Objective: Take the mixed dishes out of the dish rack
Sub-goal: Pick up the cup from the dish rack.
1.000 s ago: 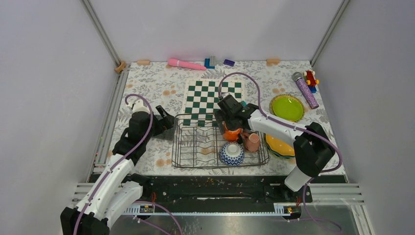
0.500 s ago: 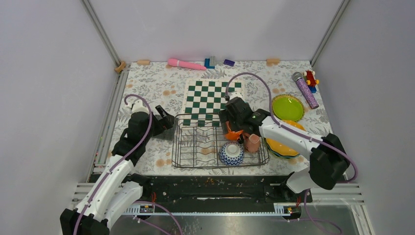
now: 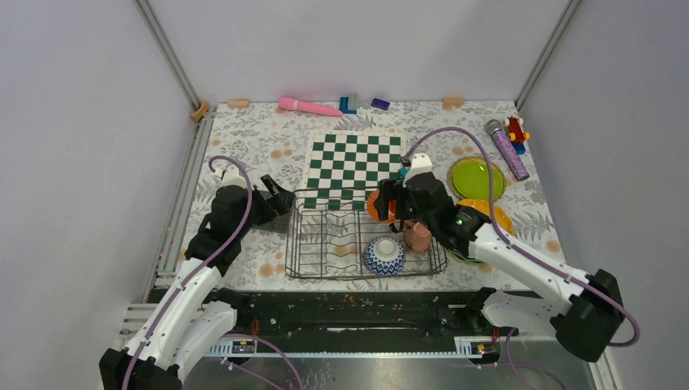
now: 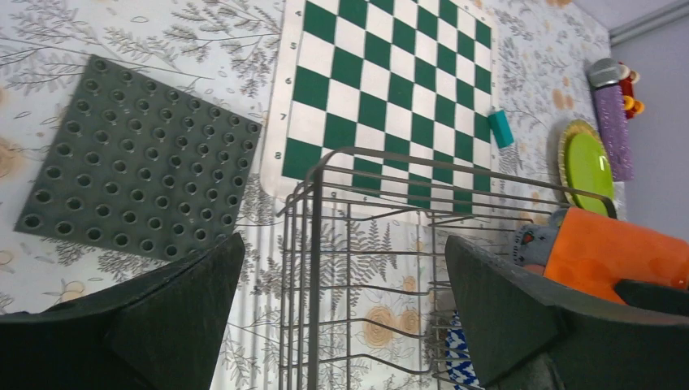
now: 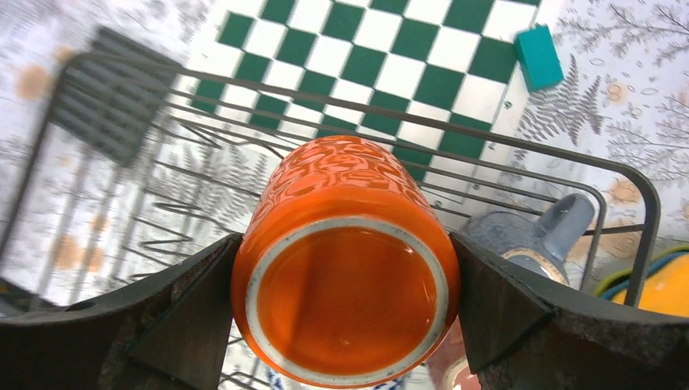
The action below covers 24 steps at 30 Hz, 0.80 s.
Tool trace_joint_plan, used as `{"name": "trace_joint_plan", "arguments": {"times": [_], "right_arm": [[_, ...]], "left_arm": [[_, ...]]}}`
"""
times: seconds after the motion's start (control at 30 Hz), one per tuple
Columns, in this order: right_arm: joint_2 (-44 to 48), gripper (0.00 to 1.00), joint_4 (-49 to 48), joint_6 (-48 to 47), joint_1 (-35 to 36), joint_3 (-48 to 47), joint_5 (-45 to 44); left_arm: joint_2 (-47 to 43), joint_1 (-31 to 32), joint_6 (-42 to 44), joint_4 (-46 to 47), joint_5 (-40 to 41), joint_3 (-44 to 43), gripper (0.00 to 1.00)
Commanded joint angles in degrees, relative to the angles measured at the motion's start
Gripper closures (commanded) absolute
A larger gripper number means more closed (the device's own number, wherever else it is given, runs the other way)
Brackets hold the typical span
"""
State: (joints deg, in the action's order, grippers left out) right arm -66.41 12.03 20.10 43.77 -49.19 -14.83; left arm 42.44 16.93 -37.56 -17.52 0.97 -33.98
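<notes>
The dish rack [image 3: 290, 236] stands in front of the chessboard. My right gripper [image 5: 345, 305] is shut on the orange cup [image 5: 345, 268], one finger on each side, and holds it tilted over the rack's back right corner [image 3: 376, 209]. A small grey cup [image 5: 532, 236] lies just beyond it inside the rack. The pink mug [image 3: 418, 236] and the blue-and-white bowl [image 3: 384, 254] also sit in the rack. A lime green plate [image 3: 478, 179] and a yellow-orange plate [image 3: 500, 215] lie on the table to the right. My left gripper [image 4: 341, 309] hangs open at the rack's left end, empty.
The green-and-white chessboard [image 3: 353, 162] lies behind the rack, with a teal block [image 5: 538, 55] at its right edge. A dark grey studded mat [image 4: 138, 162] lies left of the rack. A pink wand [image 3: 309, 106], small blocks [image 3: 349, 103] and a purple microphone [image 3: 508, 149] line the back.
My right arm has risen and turned, lifting the orange cup off the rack floor and tilting it. The left arm has stayed put.
</notes>
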Motion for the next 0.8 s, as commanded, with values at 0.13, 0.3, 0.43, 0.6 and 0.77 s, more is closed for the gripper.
{"name": "trace_joint_plan", "arguments": {"times": [0.13, 0.3, 0.43, 0.6, 0.77], "right_arm": [[14.74, 0.92, -26.03, 11.68, 0.42, 8.44, 1.64], [18.35, 0.95, -42.74, 19.06, 0.43, 13.74, 3.1], [18.44, 0.95, -48.22, 24.91, 0.38, 13.99, 5.54], [17.22, 0.97, -54.51, 31.92, 0.4, 14.68, 7.31], [14.79, 0.98, -56.04, 37.1, 0.43, 14.45, 8.87]], "left_arm": [[-1.13, -0.05, -1.73, 10.56, -13.52, 0.18, 0.01], [1.84, 0.3, -10.75, 30.95, -31.91, 3.89, 0.02], [6.91, 3.16, -15.32, 45.01, -40.27, 4.7, 0.03], [11.39, 9.45, -13.95, 47.68, -39.72, 3.02, 0.06], [15.5, 11.9, -17.09, 55.49, -39.69, 2.85, 0.1]]}}
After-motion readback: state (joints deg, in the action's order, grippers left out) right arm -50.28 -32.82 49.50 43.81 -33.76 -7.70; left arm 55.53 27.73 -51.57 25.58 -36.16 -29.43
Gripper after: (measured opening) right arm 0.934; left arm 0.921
